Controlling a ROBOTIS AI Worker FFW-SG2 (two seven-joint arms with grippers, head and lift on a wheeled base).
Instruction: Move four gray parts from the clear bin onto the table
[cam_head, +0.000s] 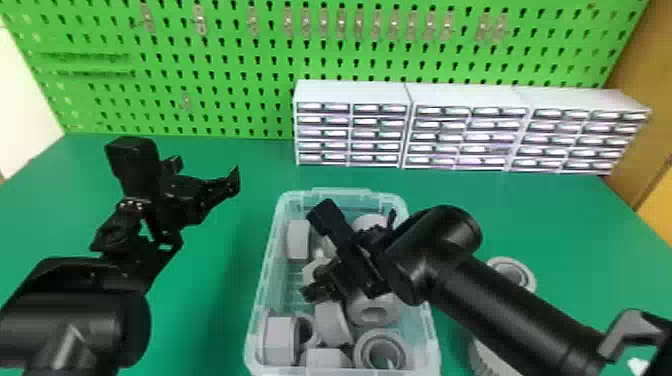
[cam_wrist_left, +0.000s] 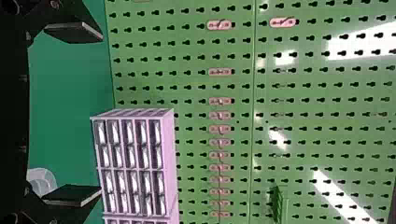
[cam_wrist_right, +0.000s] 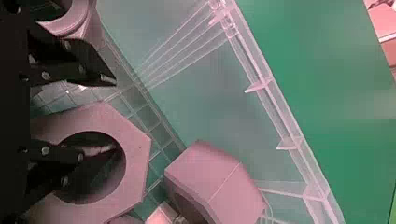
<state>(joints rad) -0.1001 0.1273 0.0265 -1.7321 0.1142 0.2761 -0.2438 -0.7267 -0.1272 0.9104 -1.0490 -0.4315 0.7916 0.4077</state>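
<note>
My right gripper (cam_head: 350, 260) is inside the clear bin (cam_head: 265, 280), over several gray parts (cam_head: 280, 337). In the right wrist view the right gripper (cam_wrist_right: 112, 114) is open; one finger overlaps the round hole of a hexagonal gray part (cam_wrist_right: 133, 140), the other is outside its rim. Another gray part (cam_wrist_right: 219, 186) lies by the bin wall. Two gray pieces, one ring-shaped (cam_head: 511, 274) and one partly behind the right arm (cam_head: 492, 357), are on the table right of the bin. My left gripper (cam_head: 205, 172) is above the table's left side; the left gripper (cam_wrist_left: 100, 113) is open and holds nothing.
White drawer cabinets (cam_head: 350, 92) stand along the back of the green table (cam_head: 225, 250), before a green pegboard (cam_head: 225, 65). The right forearm crosses the bin's right rim. In the left wrist view, part of a clear container (cam_wrist_left: 42, 179) shows beside one finger.
</note>
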